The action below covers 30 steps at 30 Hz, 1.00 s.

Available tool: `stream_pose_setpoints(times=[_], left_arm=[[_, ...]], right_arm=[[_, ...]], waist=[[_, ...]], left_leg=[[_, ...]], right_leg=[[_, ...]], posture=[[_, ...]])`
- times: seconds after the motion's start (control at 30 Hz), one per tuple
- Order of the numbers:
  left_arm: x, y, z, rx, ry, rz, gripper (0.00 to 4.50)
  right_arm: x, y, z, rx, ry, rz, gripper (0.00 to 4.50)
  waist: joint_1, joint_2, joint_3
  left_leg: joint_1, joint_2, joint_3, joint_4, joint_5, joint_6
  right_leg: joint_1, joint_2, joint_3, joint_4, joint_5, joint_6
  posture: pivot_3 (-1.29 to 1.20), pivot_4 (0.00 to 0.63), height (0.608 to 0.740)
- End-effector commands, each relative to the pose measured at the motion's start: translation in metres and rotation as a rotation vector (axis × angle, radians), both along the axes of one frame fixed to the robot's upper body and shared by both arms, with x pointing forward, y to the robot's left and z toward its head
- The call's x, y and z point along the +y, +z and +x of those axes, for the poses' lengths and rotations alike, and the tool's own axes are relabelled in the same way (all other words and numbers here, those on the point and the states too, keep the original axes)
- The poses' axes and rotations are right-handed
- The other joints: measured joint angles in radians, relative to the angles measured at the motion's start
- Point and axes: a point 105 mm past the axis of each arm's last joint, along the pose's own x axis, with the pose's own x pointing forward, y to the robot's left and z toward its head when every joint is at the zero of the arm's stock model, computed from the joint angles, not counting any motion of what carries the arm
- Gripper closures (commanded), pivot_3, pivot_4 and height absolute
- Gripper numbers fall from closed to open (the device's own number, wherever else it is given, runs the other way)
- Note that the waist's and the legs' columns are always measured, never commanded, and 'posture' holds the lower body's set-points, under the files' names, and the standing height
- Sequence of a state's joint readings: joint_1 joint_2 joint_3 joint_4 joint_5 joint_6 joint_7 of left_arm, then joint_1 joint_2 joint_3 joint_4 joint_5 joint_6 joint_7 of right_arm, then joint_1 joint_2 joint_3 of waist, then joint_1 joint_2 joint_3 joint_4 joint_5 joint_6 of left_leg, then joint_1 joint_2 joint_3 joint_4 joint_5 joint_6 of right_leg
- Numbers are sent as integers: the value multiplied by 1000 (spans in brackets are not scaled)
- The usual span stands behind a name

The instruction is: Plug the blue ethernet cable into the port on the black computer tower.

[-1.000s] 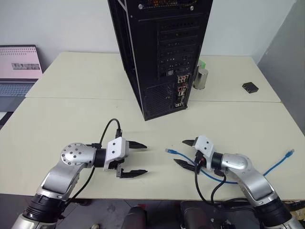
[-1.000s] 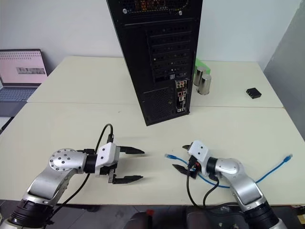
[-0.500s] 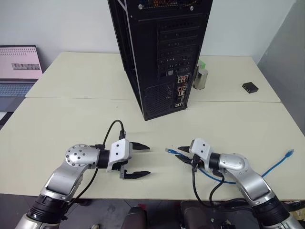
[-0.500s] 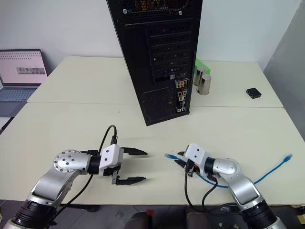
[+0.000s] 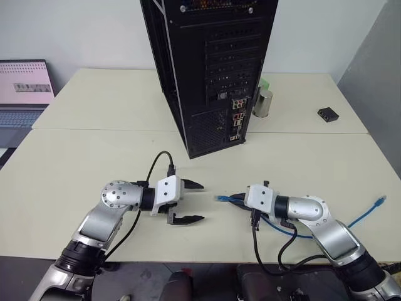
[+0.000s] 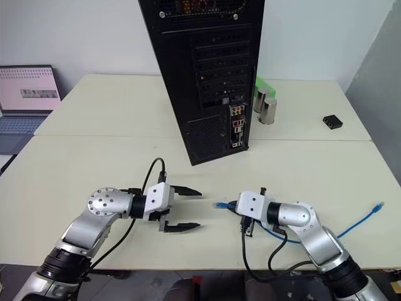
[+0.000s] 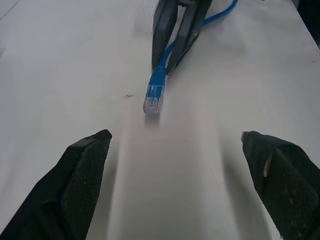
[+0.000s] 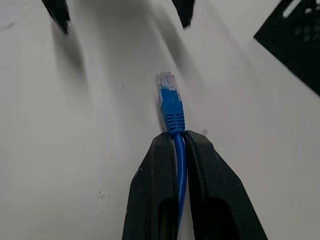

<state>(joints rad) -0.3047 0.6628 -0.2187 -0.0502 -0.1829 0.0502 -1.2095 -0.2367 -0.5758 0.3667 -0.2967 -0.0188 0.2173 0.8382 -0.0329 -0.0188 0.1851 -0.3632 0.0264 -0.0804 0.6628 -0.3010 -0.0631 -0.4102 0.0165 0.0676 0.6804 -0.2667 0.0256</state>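
Observation:
The blue ethernet cable (image 5: 366, 216) lies on the near right of the table. Its clear plug (image 8: 169, 95) points left, just off the surface. My right gripper (image 8: 174, 136) is shut on the cord right behind that plug. My left gripper (image 5: 195, 202) stands open a short way to the left, facing the plug (image 7: 154, 96), which lies ahead of its spread fingers. The black computer tower (image 5: 213, 63) stands upright at the table's middle, rear face toward me. Its coloured connector panel (image 5: 238, 119) is low on that face; the port is too small to pick out there.
An open laptop (image 5: 25, 88) sits at the far left. A metal can (image 5: 263, 103) and a green object (image 6: 263, 83) stand to the tower's right, a small black box (image 5: 328, 114) farther right. The cable's other plug (image 5: 380, 201) lies near the right edge.
My right gripper has shut on the cable behind its plug, rolled, and shifted slightly left. My left gripper, still open, has moved right toward the plug.

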Motion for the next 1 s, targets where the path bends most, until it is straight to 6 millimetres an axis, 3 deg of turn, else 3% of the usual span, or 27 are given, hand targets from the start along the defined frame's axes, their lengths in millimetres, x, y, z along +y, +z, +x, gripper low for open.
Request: stream_pose_setpoints(times=[0.03, 0.4, 0.5, 1.0], left_arm=[[-6, 6, 2, -39, -40, -2, 24], [-17, 5, 13, -73, -52, -20, 24], [-19, 6, 13, -72, -58, -25, 514], [-22, 4, 14, -70, -68, -13, 3953]], right_arm=[[8, 16, -3, -49, 45, 9, 4500], [14, 18, -5, -51, 65, 9, 4500], [15, 18, -5, -50, 67, 9, 4500], [17, 18, -5, -58, 70, 8, 4500]], waist=[[0, 0, 0], [0, 0, 0], [0, 0, 0], [0, 0, 0]], left_leg=[[0, 0, 0, 0, 0, 0], [0, 0, 0, 0, 0, 0], [0, 0, 0, 0, 0, 0], [0, 0, 0, 0, 0, 0]], right_leg=[[0, 0, 0, 0, 0, 0], [0, 0, 0, 0, 0, 0], [0, 0, 0, 0, 0, 0], [0, 0, 0, 0, 0, 0]], posture=[[0, 150, 740], [0, 150, 740], [0, 150, 740], [0, 150, 740]])
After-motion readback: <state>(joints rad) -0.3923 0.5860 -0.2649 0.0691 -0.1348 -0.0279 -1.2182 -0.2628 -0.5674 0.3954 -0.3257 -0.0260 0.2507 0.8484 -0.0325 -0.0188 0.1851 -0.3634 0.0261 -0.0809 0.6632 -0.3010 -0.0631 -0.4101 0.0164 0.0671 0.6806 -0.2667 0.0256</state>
